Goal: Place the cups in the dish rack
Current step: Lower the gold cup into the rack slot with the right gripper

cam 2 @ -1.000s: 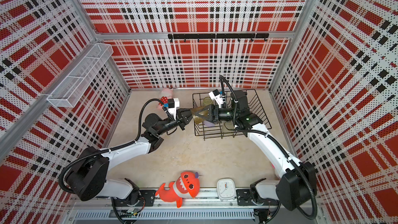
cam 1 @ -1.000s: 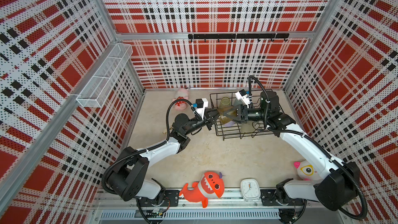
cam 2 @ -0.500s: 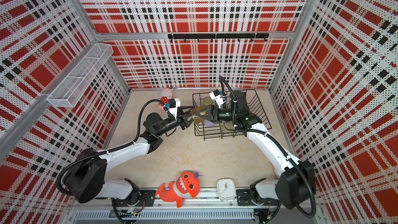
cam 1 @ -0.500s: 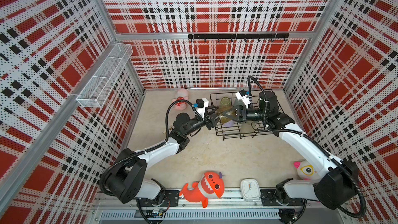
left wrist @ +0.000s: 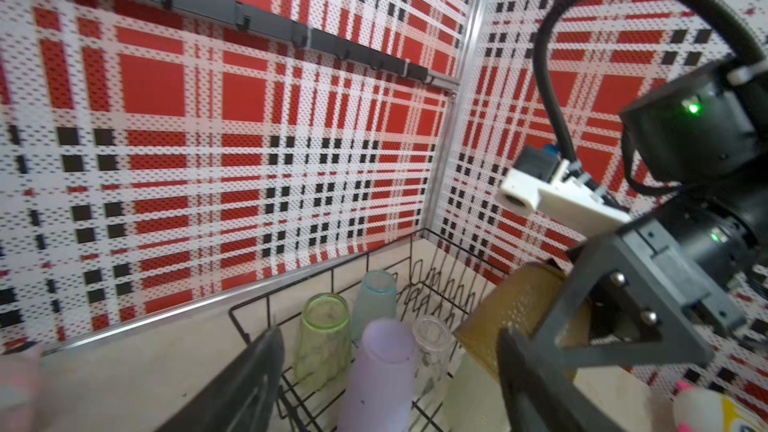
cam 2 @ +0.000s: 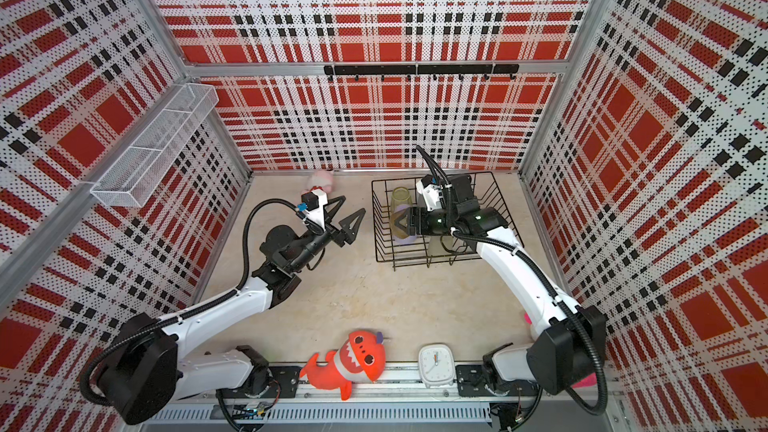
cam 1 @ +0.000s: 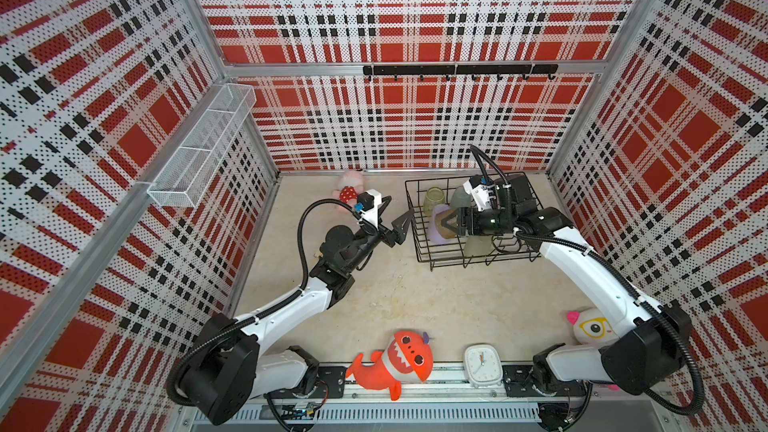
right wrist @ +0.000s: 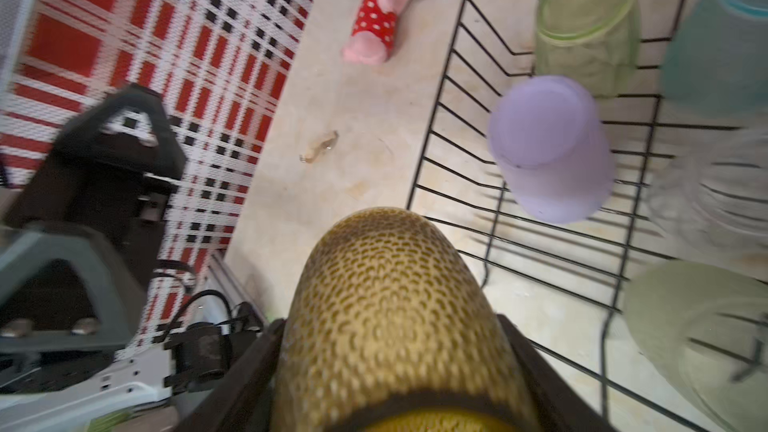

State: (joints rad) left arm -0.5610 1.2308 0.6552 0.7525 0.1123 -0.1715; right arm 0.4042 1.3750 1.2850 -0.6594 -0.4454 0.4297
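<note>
**Lettering.** White square clock (cam 1: 482,366), lower centre of both top views, on the front rail. The dial marks are too small to read.

**Right gripper** (cam 1: 450,222). Jaws are clamped on the two sides of a short amber dimpled tumbler (right wrist: 390,305). The tumbler is tilted and juts out past the fingertips. It hangs centre-right in both top views, over the left end of the rack and above the lilac tumbler.

**Left gripper** (cam 2: 347,211). Jaws are spread wide and hold nothing. It sits at centre frame in both top views, just beside the rack's left wall and apart from it.

**Large black wire dish rack** (cam 1: 422,243). It stands on the beige floor, upper centre-right in both top views, with a row of upright prongs inside.

**Contents of the rack:**
- translucent green tumbler (left wrist: 322,334)
- pale teal tumbler (left wrist: 376,297), just beside the green one
- opaque lilac tumbler (left wrist: 380,371), closed end up, near the left wall
- small clear glass tumbler (left wrist: 432,342), between the lilac tumbler and the prongs
- frosted pale yellow-green tumbler (right wrist: 706,334), at the front

**Loose items.**
- orange shark plush (cam 1: 392,363), just left of the clock
- pink doll in a red spotted dress (right wrist: 376,22), on the floor left of the rack
</note>
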